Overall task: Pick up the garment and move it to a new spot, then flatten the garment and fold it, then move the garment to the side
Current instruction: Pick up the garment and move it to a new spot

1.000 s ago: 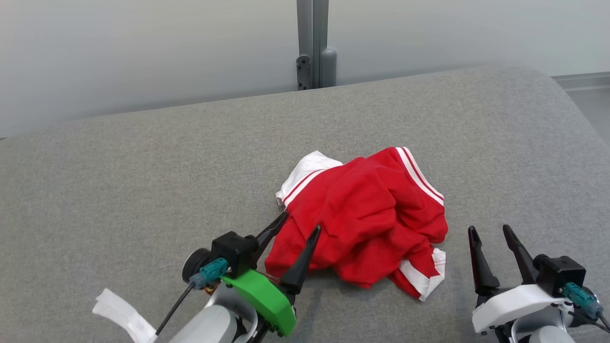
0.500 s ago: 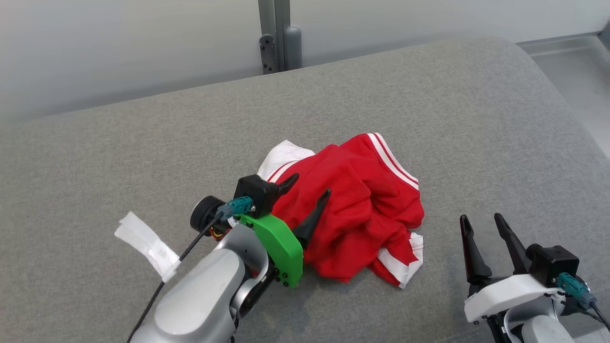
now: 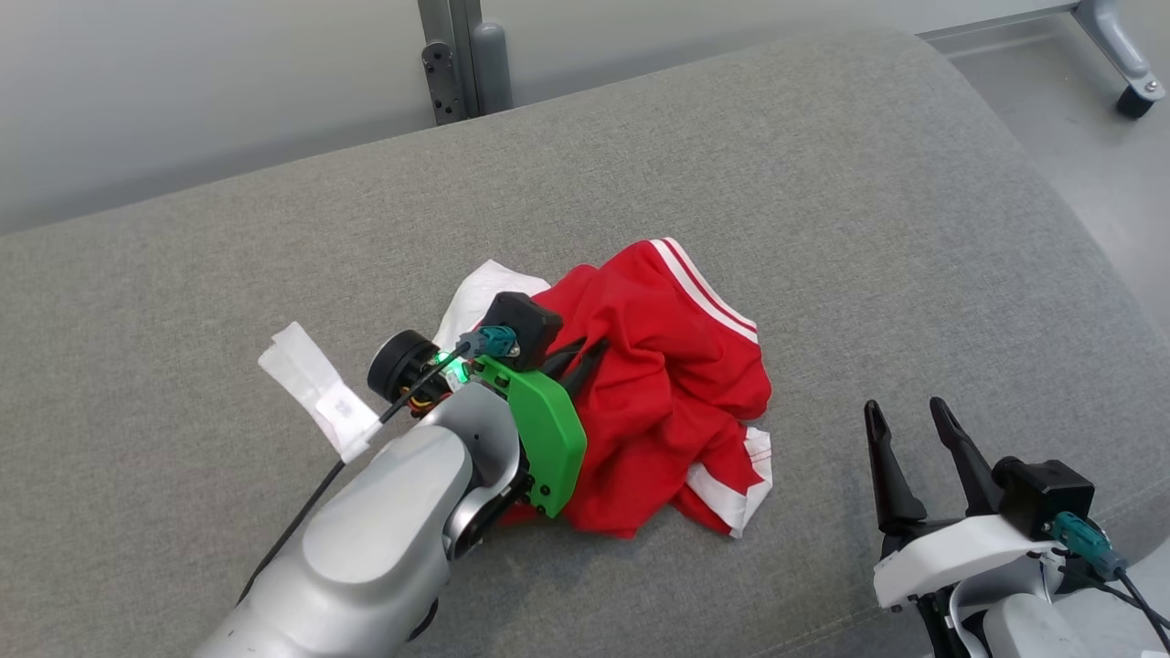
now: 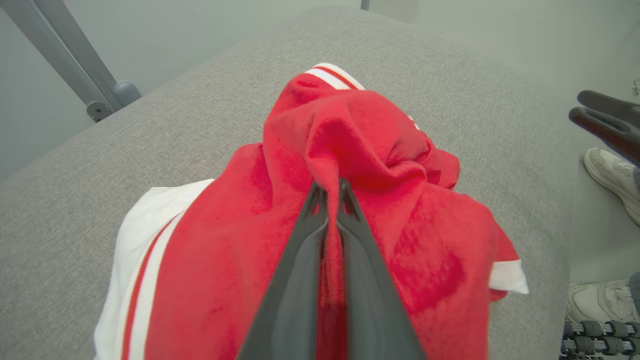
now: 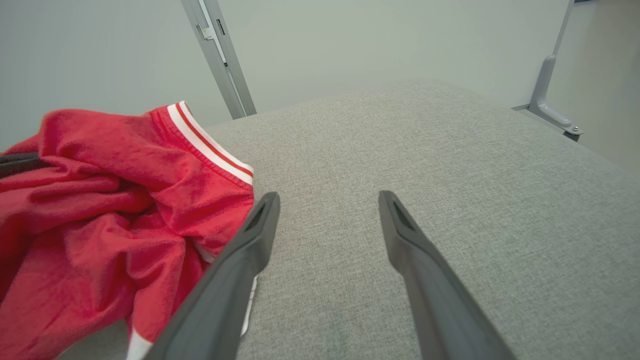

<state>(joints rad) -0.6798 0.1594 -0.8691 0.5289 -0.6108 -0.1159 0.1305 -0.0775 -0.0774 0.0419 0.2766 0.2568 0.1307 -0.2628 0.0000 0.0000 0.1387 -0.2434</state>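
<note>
Left gripper [image 4: 330,187], fingers closed on a raised fold of the red garment [image 3: 667,384]; right gripper [image 3: 905,407], fingers spread, empty, over grey cushion [image 3: 823,183], garment hem beside its left finger; metal post [image 3: 462,55] beyond.

Grey padded surface [image 3: 823,183], woven fabric, rounded at the far corner. Pale wall [image 3: 183,91] noted behind it. Grey metal post [image 3: 457,37] seen upright just behind the surface's far edge, with a bracket [image 3: 441,68] fixed on it. Angled metal leg [image 3: 1108,41] with a black caster [image 3: 1133,102] recorded on the floor [image 3: 1033,119] beyond the surface's far corner. Two pale shoes [image 4: 612,175] [image 4: 595,302] seen on the floor past the surface's edge.
</note>
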